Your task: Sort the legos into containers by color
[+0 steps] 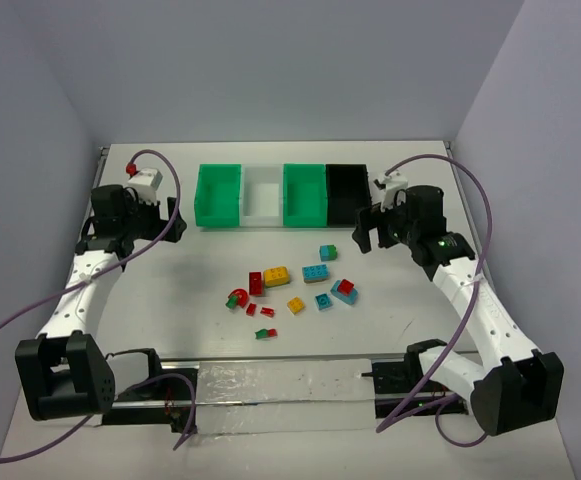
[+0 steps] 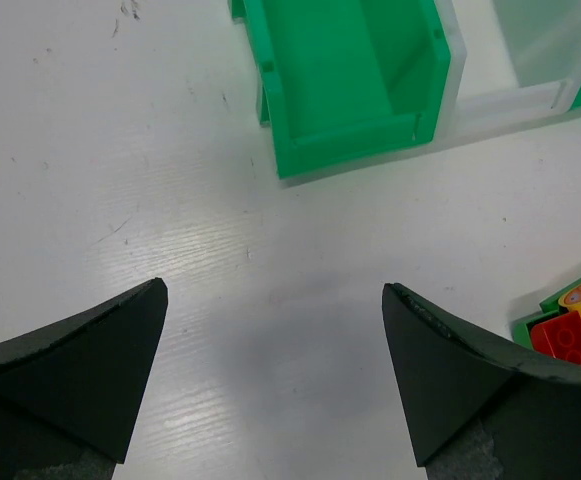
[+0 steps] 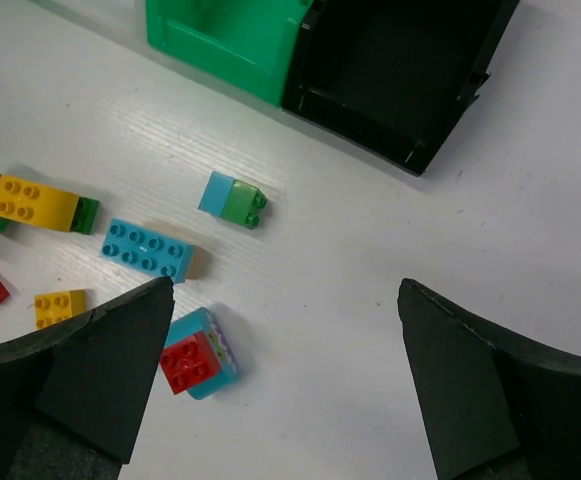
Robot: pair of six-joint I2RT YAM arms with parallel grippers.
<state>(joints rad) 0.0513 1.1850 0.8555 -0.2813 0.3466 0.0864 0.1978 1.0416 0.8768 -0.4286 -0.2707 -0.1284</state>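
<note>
Four bins stand in a row at the back: green [image 1: 218, 195], white [image 1: 263, 194], green [image 1: 306, 194] and black [image 1: 347, 192]. Several legos lie scattered mid-table: a blue-green piece [image 1: 327, 252], a long blue brick [image 1: 316, 273], a yellow-and-red stack [image 1: 270, 278], a red-on-blue block [image 1: 344, 291], a small yellow brick [image 1: 296, 305]. My left gripper [image 1: 170, 228] is open and empty, left of the bins. My right gripper [image 1: 367, 236] is open and empty, in front of the black bin [image 3: 395, 70]. The right wrist view shows the blue-green piece [image 3: 234, 200] and the red-on-blue block [image 3: 196, 353].
A red-green curved piece [image 1: 238, 298] and small red bits [image 1: 265, 332] lie at the pile's near left. The left wrist view shows the green bin [image 2: 355, 85], the white bin [image 2: 530, 60] and a green-red-yellow lego [image 2: 575, 325]. A metal rail [image 1: 270, 385] runs along the near edge.
</note>
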